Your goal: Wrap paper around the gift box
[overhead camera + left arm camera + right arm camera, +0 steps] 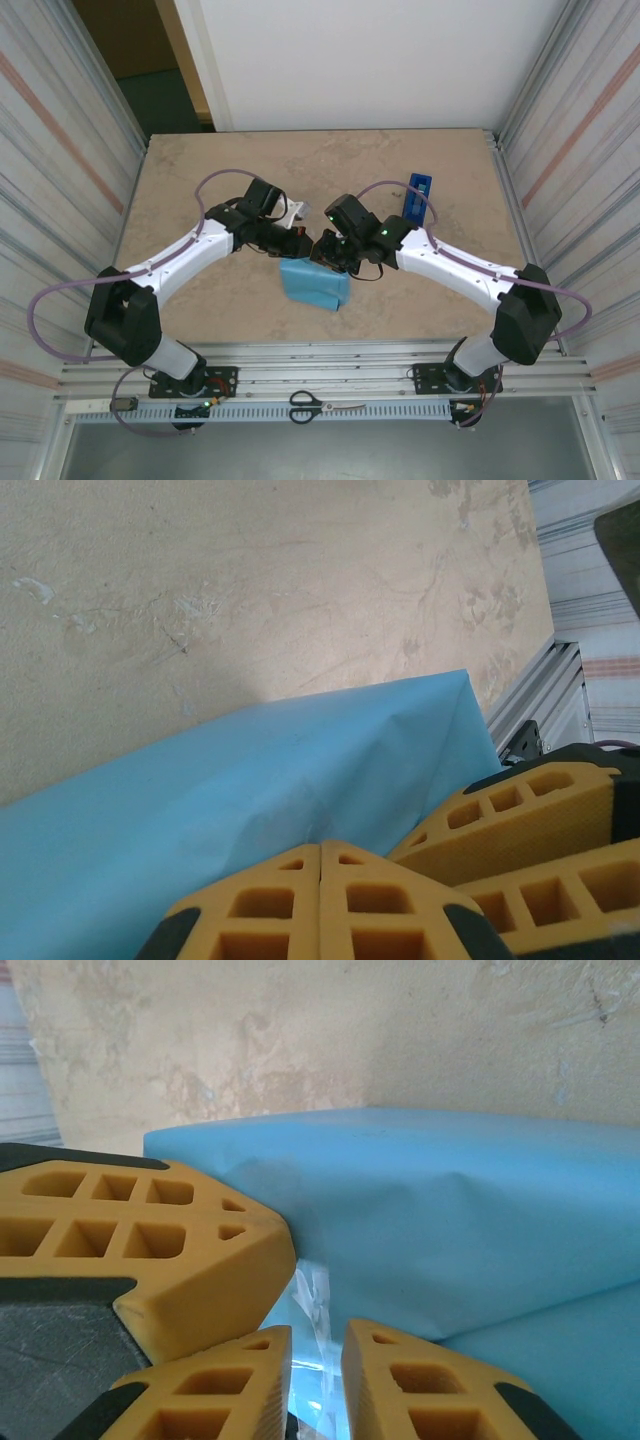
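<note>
While the paper [313, 283] is just ahead of both | left gripper [320, 858] pressing fingers together | right gripper [318, 1348] holding fingers slightly apart

Soft, even light comes from above, and the table [200, 170] is evenly lit. In the wrist views the near yellow fingers [305, 900] look slightly soft, perhaps out of focus. A diffuse shadow darkens the table behind the paper [250, 780].

Paper [315, 283]: sky-blue sheet, folded into a squat boxy parcel, faintly creased, mid-width, its top up at the fingertips, toward the table's near edge.
</note>
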